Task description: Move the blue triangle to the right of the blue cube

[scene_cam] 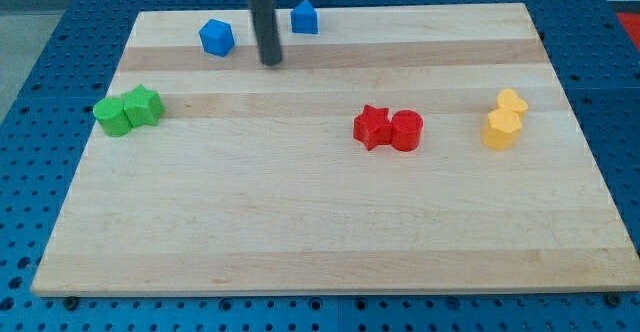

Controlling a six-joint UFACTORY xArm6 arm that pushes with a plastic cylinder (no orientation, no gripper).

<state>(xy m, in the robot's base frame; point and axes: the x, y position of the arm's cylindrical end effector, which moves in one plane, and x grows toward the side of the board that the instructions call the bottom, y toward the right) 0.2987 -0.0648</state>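
The blue cube (216, 37) sits near the view's top left on the wooden board (320, 222). The blue triangle (304, 17) sits at the board's top edge, to the right of the cube. My tip (271, 62) is on the board between the two, slightly below both, about midway and touching neither.
A green cylinder (112, 117) and a green star (143, 105) touch at the left. A red star (372, 127) and a red cylinder (406, 130) touch at centre right. A yellow heart (511, 102) and a yellow hexagon (501, 129) stand at the far right.
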